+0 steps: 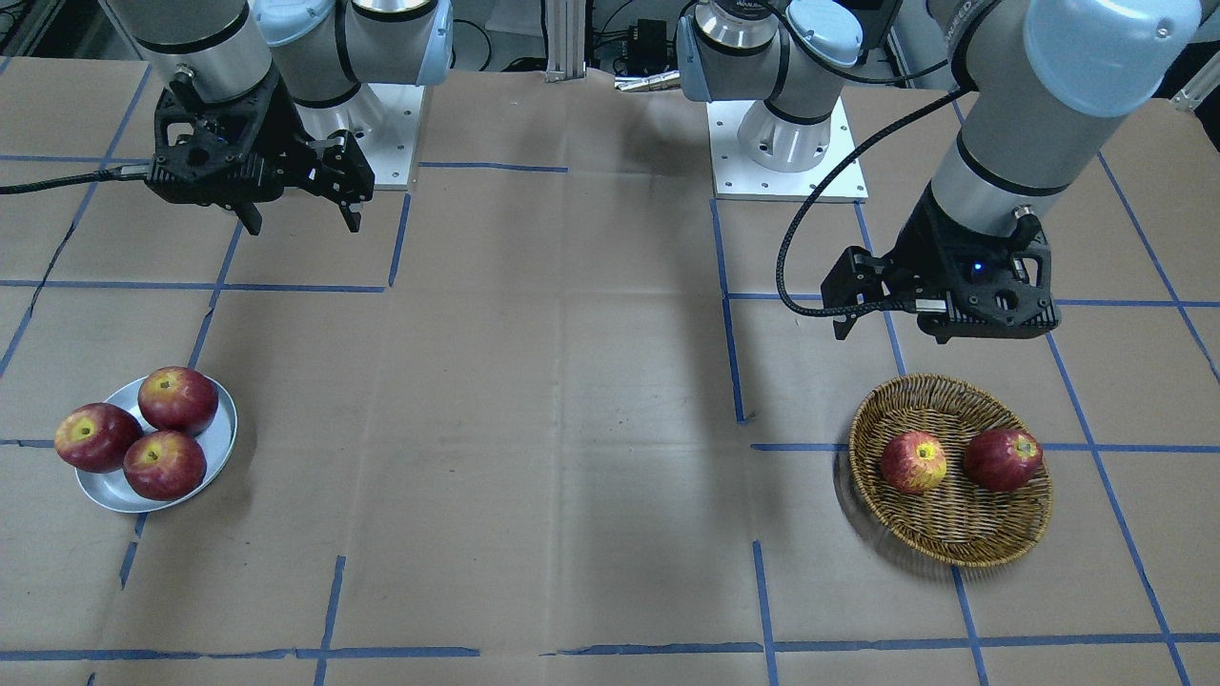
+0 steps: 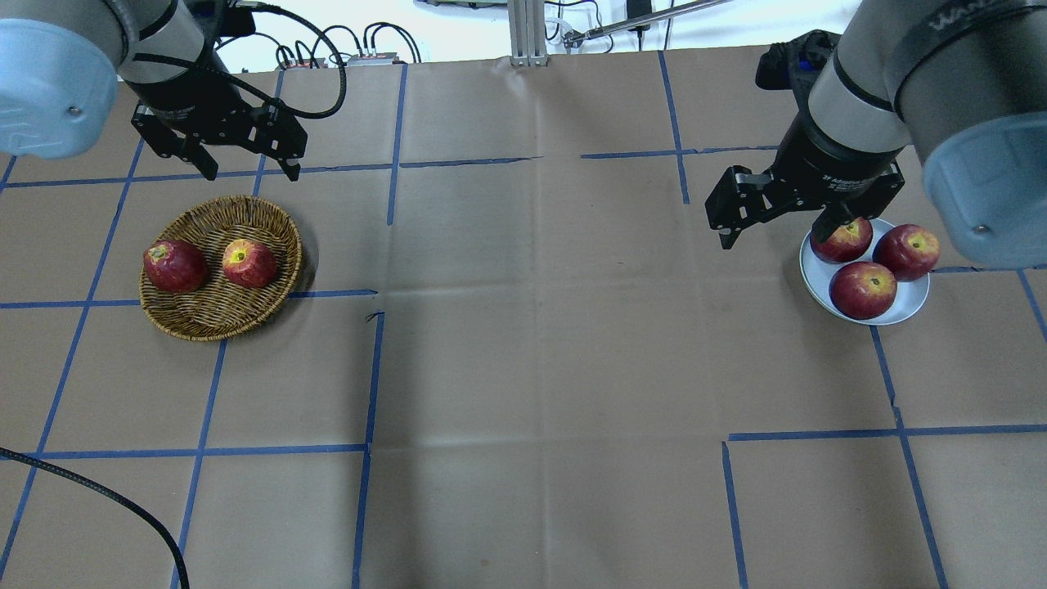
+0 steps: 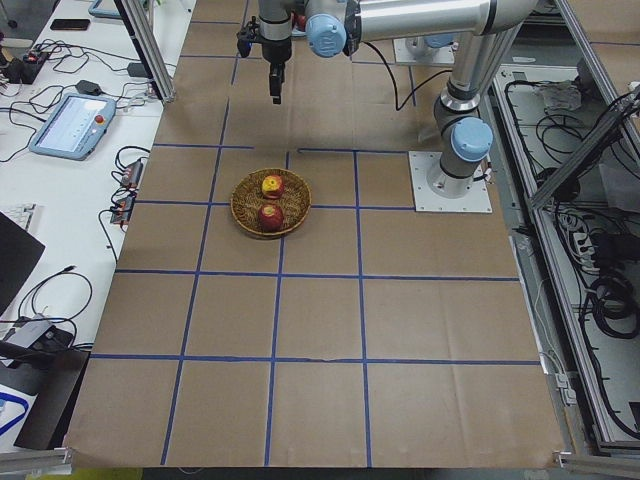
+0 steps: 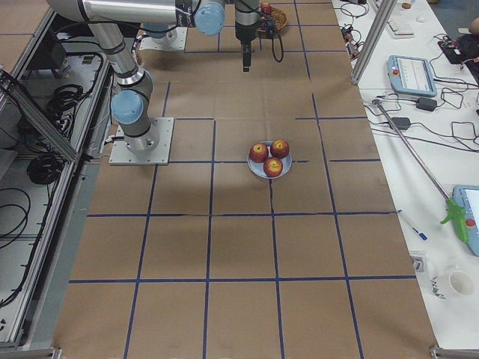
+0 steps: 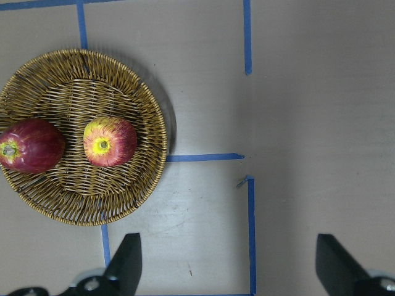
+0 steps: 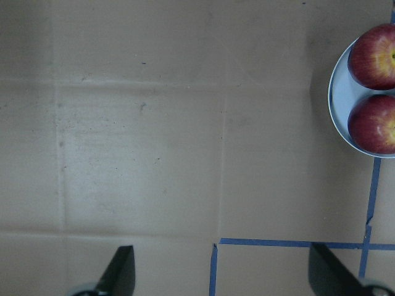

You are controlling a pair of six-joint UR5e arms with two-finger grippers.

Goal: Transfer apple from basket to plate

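Note:
The wicker basket [image 2: 214, 321] [image 1: 953, 543] holds two apples: the red apple with a large yellow patch [image 2: 249, 263] [image 1: 913, 462] [image 5: 110, 142] and a dark red one [image 2: 174, 266] [image 5: 31, 146]. The pale grey-blue plate [image 2: 906, 307] [image 1: 221, 440] [image 6: 339, 92] holds three dark red apples [image 2: 863, 290]. My left gripper [image 2: 249, 172] [image 1: 896, 326] [image 5: 231, 265] is open and empty, high above the table beside the basket. My right gripper [image 2: 775, 236] [image 1: 303, 221] [image 6: 225, 271] is open and empty, high beside the plate.
Brown paper with a blue tape grid covers the table [image 2: 532, 343]. The arm bases [image 1: 786, 143] stand at the robot's edge. A black cable [image 2: 98, 491] hangs over the near left corner. Operator desks with tablets and cables line the table's far side.

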